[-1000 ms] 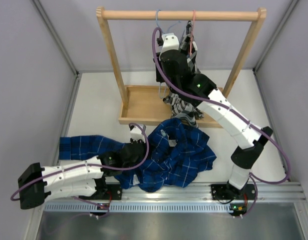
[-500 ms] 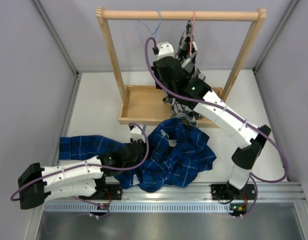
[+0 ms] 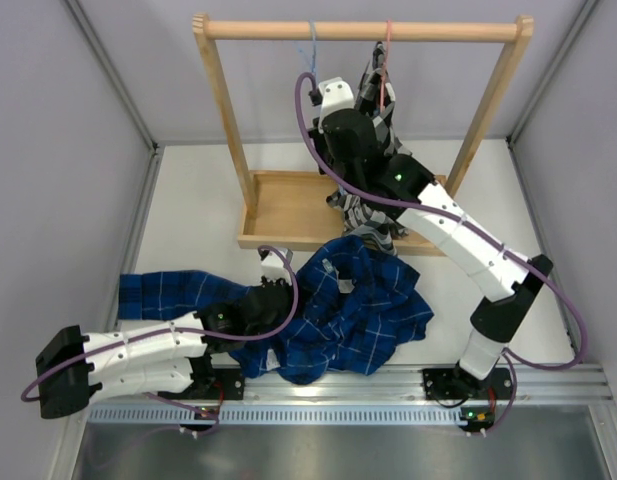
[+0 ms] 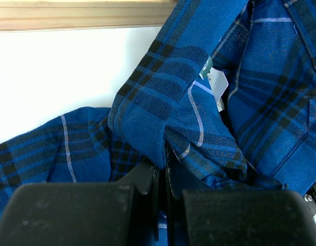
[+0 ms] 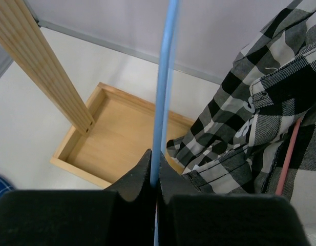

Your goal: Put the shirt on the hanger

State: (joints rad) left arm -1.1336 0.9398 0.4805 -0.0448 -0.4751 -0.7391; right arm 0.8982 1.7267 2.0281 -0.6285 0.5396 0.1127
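The dark blue plaid shirt [image 3: 353, 310] lies crumpled on the table in front of the wooden rack, one sleeve stretched out to the left. My left gripper [image 4: 163, 163] is shut on a fold of the shirt [image 4: 163, 110] near the collar. The thin light-blue wire hanger [image 3: 310, 48] hangs by its hook from the rack's top bar. My right gripper [image 5: 155, 171] is shut on the hanger's wire [image 5: 163, 87], which runs straight up between its jaws. In the top view the right gripper [image 3: 330, 100] sits high under the bar.
A wooden rack with a top bar [image 3: 363, 30] and a base tray [image 3: 288, 205] stands at the back. A black-and-white checked shirt [image 5: 260, 113] hangs on a pink hanger [image 3: 386, 45] right beside my right gripper. Grey walls enclose the table.
My right gripper has closed onto the blue hanger's wire after shifting slightly down under the bar. The left arm and the blue shirt have stayed still.
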